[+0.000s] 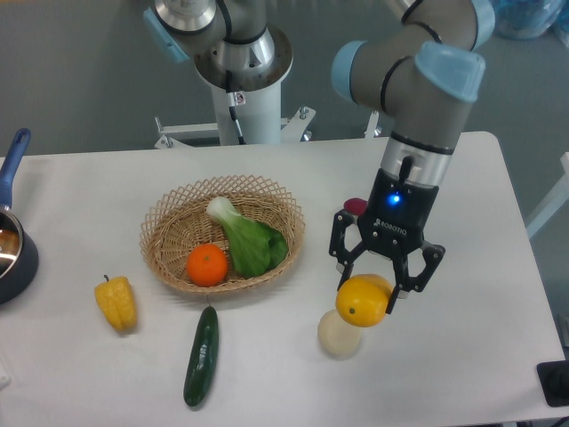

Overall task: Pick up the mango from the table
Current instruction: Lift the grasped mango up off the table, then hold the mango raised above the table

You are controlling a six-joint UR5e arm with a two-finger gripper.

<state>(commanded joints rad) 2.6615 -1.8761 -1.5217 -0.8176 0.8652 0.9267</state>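
The mango (pixel 362 301), a glossy yellow-orange oval with a small dark dot, hangs well above the white table (pixel 462 356). My gripper (pixel 373 283) is shut on it from above, its black fingers clasping the fruit's sides. The mango partly covers a pale round object below it in this view. The arm reaches in from the upper right.
A wicker basket (pixel 222 233) holds an orange (pixel 207 264) and a green bok choy (pixel 246 238). A yellow bell pepper (pixel 116 302) and a cucumber (pixel 201 356) lie front left. A pale round item (pixel 334 337) and a purple item (pixel 355 206) are near the gripper. A pan (pixel 12 240) sits far left.
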